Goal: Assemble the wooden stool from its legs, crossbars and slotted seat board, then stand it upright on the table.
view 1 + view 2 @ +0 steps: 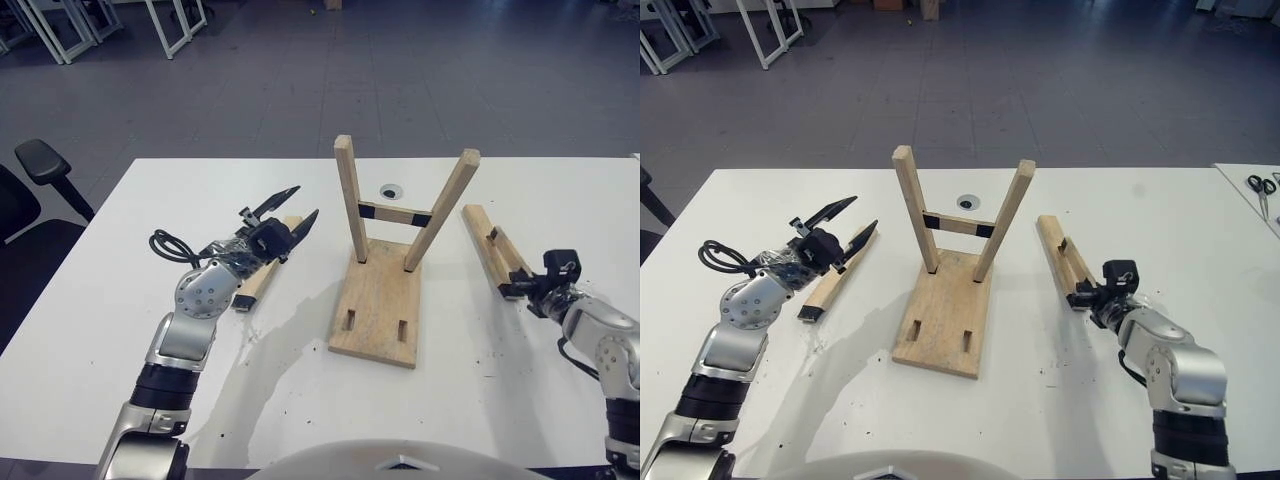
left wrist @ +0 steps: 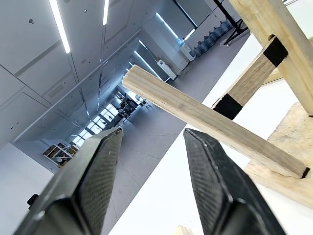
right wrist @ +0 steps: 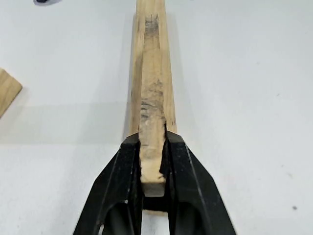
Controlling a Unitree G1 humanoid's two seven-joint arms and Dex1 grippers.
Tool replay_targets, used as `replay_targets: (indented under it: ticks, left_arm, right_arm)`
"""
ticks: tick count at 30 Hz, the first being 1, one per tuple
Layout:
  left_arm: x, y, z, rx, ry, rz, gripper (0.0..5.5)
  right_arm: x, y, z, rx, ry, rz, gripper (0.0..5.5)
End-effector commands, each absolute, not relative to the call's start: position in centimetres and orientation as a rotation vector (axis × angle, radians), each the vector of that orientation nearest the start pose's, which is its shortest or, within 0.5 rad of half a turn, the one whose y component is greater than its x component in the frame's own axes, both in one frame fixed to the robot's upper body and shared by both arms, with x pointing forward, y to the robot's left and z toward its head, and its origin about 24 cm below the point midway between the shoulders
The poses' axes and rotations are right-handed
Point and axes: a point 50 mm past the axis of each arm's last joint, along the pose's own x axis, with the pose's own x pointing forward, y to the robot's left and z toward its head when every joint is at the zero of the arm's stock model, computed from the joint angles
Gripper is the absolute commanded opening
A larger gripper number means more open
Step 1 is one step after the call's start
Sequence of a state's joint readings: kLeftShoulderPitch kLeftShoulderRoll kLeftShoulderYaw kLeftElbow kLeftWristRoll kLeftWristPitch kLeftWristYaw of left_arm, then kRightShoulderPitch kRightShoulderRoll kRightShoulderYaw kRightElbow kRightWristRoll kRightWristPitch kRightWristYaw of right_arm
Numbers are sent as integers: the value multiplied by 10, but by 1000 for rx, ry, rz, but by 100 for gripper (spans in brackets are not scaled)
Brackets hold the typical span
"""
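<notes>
Fingers (image 3: 115,176) of the right gripper (image 3: 152,139) clamped on the near end of a loose crossbar (image 3: 151,73), one black pad on each side of the wood, with the very end of that crossbar buried between them. Over a leg on the white table (image 1: 120,300), right of the seat board (image 1: 375,295), pointing away from the robot, worn and rough along its upper face. Fingers (image 2: 98,171) of the left gripper (image 1: 306,200) spread wide, gripping nothing, raised over a second loose leg (image 1: 262,275) lying left of the board. Much of that leg covered by gripper and wrist, with a dark-tipped near end and a bit of the far end showing. Seat board flat at the table's middle, pale and grainy, with two legs (image 1: 350,195) standing in its far slots, splayed apart toward the top and joined by a short crossbar (image 1: 393,213) with black ends. Two near slots (image 1: 350,319) unfilled. One standing leg cut off by the edge in the left wrist view. Wooden corner (image 3: 7,93) at the edge of the right wrist view, too little to identify.
</notes>
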State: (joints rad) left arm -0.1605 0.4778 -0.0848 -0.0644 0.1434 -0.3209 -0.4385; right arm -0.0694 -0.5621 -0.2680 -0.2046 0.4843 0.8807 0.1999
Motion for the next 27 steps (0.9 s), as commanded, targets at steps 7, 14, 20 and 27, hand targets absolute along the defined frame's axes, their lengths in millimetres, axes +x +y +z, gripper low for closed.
replay_targets:
  ticks: [7, 14, 20, 27]
  left_arm:
    - [276, 161, 135, 603, -407, -539, 230]
    - [293, 168, 197, 409, -557, -362, 230]
    - [295, 171, 247, 255, -684, -303, 230]
    - [286, 143, 316, 193, -792, -465, 230]
  right_arm:
    - [274, -265, 135, 55, 80, 24, 42]
    - [269, -238, 204, 493, -323, 352, 41]
    - [228, -193, 251, 773, -365, 949, 41]
    - [211, -154, 207, 426, 53, 1173, 41]
